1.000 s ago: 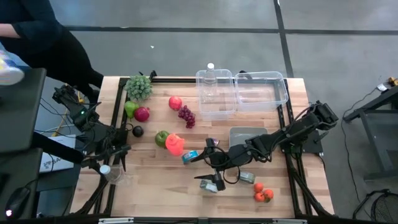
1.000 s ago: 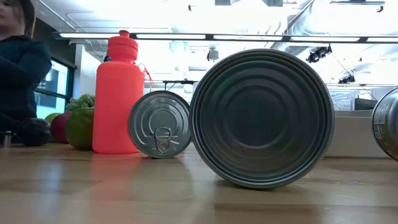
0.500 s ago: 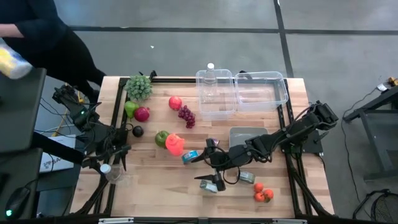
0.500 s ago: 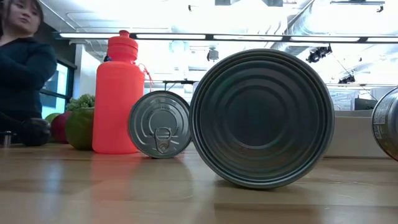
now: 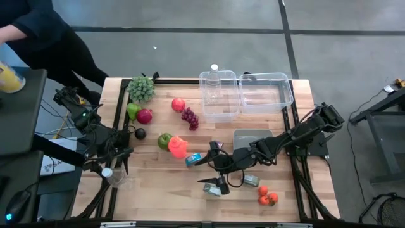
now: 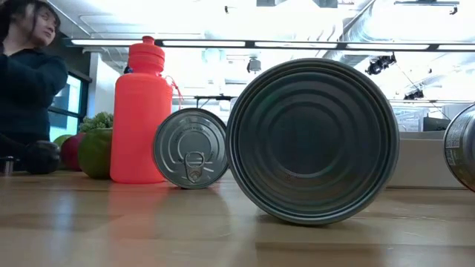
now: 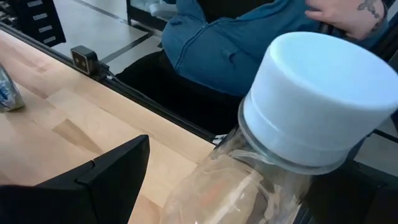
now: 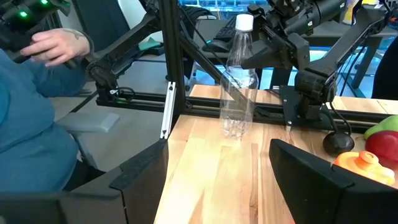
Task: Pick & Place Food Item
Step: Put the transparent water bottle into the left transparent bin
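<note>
Only the person [image 6: 26, 67] beyond the table's left edge is shifting; both arms are staying put. Three metal cans are lying on the wooden table [image 5: 152, 183]: a small ring-pull can [image 6: 190, 148], a big ribbed can [image 6: 312, 141], and a third [image 6: 464, 148] at the edge. The right gripper [image 5: 218, 171] is hovering beside them, fingers spread and empty. The left gripper [image 5: 114, 168] is holding its fingers wide around a clear plastic bottle [image 7: 286, 143] with a white cap. A red bottle [image 6: 141, 111] is standing upright.
</note>
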